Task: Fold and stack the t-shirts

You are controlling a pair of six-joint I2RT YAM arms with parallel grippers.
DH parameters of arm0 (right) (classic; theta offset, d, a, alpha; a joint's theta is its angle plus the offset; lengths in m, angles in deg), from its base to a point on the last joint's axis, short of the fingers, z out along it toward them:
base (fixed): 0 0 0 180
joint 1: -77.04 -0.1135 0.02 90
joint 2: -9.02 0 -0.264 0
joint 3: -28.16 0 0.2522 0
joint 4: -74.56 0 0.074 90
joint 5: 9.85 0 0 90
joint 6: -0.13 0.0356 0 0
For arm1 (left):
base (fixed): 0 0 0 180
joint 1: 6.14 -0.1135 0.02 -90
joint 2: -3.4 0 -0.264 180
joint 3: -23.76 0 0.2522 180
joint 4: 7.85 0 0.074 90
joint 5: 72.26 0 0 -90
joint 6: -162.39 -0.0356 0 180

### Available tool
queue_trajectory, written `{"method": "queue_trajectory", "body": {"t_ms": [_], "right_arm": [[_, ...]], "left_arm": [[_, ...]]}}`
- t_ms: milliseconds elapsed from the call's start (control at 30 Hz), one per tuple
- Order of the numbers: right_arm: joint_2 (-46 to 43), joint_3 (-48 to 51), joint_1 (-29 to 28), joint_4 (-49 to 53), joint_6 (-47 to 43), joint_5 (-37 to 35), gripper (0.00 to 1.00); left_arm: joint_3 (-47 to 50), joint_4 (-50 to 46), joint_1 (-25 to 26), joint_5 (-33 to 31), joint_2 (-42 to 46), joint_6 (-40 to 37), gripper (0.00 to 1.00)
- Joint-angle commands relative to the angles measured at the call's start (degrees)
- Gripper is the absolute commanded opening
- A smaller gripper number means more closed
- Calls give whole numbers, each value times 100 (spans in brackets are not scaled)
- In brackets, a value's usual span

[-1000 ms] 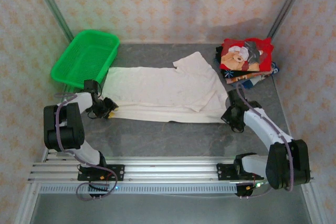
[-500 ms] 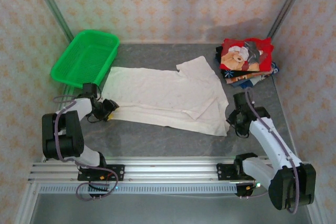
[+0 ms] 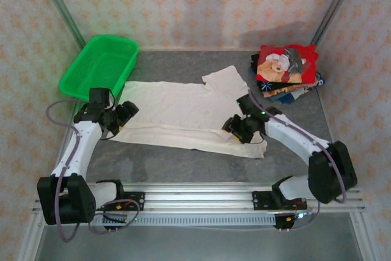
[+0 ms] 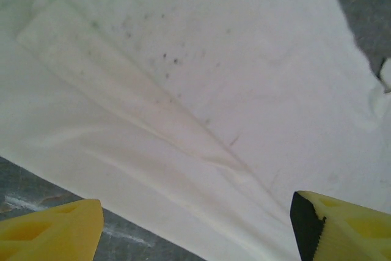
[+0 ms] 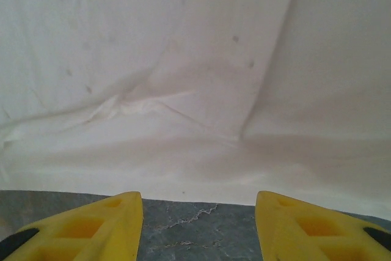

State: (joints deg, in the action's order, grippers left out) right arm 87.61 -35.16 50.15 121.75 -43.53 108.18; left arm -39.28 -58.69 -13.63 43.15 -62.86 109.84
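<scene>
The large off-white t-shirt lies spread across the middle of the grey table, with a sleeve pointing to the back. My left gripper hovers over its left end, open and holding nothing. In the left wrist view the creased shirt with small black marks lies under the left gripper. My right gripper stands open over the shirt's near right part. The right wrist view shows the shirt's edge just ahead of the empty right gripper. Folded coloured shirts, a red teddy-bear one on top, are stacked at the back right.
A green mesh basket stands at the back left, close to the left arm's gripper. Bare grey table runs between the shirt and the rail at the arms' bases. Metal frame posts rise at both back corners.
Both grippers have opened and let go of the shirt's near corners. The right gripper has moved left over the shirt, and the left arm has swung up and out. The shirt's near edge has shifted.
</scene>
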Motion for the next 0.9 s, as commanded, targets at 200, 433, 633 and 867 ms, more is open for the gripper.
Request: {"method": "queue_trajectory", "body": {"t_ms": [200, 433, 633, 867], "right_arm": [[541, 311, -35, -1157, 599, 176, 43], [638, 303, -38, -758, 517, -16, 39], [751, 300, -29, -647, 450, -87, 39], [836, 276, -27, -465, 373, -177, 39]], "left_arm": [[91, -257, 379, -247, 564, -155, 83], [203, -406, 384, -334, 767, -173, 83], [266, -405, 387, -365, 842, -150, 83], [292, -450, 388, -435, 869, -159, 83]]}}
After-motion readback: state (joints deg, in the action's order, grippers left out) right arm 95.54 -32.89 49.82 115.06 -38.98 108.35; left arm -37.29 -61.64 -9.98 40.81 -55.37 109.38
